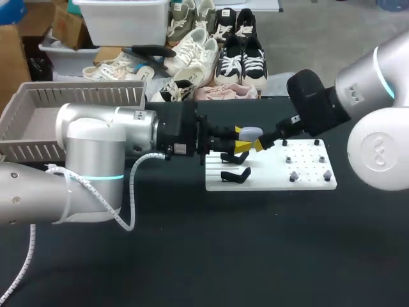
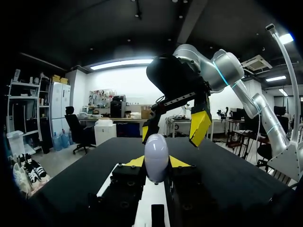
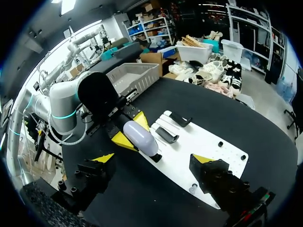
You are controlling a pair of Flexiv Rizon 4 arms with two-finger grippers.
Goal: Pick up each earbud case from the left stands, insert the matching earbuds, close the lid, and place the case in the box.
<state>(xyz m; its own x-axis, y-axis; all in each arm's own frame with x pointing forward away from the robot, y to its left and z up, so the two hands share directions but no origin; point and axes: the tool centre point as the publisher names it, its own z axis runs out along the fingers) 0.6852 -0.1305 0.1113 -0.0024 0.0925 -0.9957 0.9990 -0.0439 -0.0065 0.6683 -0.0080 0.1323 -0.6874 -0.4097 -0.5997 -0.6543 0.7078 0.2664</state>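
Note:
A pale lavender earbud case hangs above the left part of the white board, with its lid down. My left gripper is shut on it, a yellow tip on each side. In the left wrist view the case stands upright between those fingers. My right gripper is open right beside the case and holds nothing. In the right wrist view the case lies just ahead of the wide-spread right fingertips. Two black stands below the case are empty.
Small pegs with earbuds dot the right half of the board. A grey slatted basket stands at the table's far left, also visible in the right wrist view. Black tabletop spreads in front of the board.

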